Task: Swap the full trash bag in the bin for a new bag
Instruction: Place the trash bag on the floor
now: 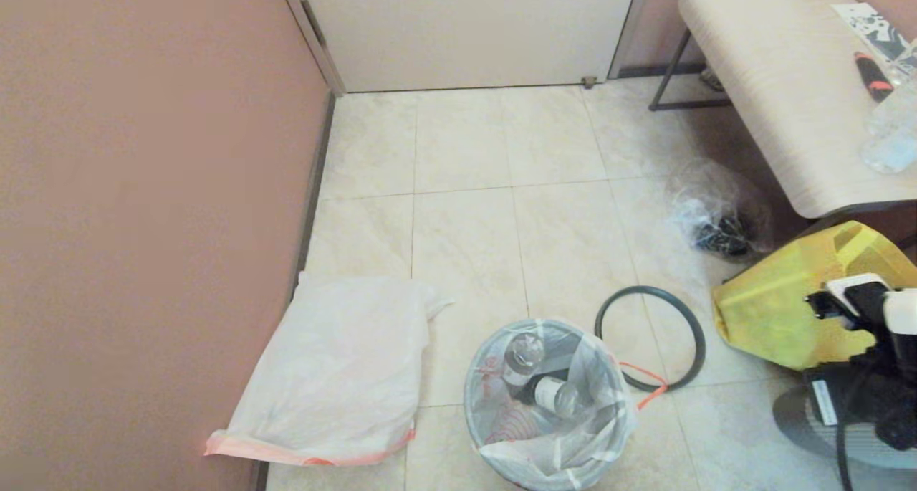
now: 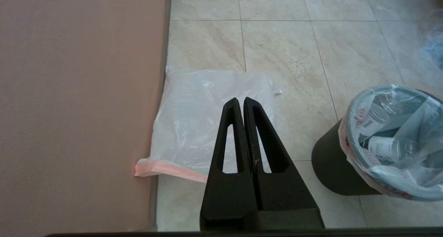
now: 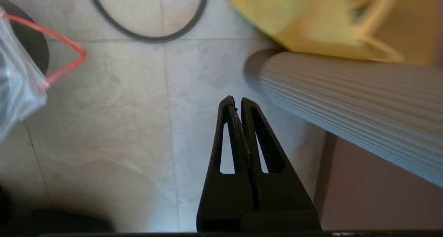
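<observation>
Still lined, the black bin [image 1: 534, 477] stands on the tiled floor [image 1: 466, 218] near its front edge, the full trash bag [image 1: 548, 398] of clear bottles sitting inside it, its orange-red drawstring [image 1: 645, 383] trailing over the side. Just beside it lies the grey rim ring [image 1: 650, 337], flat on the tiles. By the left wall [image 1: 143, 190] the new bag [image 1: 344, 369] lies spread out. Both tools are clenched and empty: the left tool [image 2: 240, 102] above the new bag, the right tool [image 3: 234, 100] over bare floor beside a yellow tote [image 1: 795, 312].
</observation>
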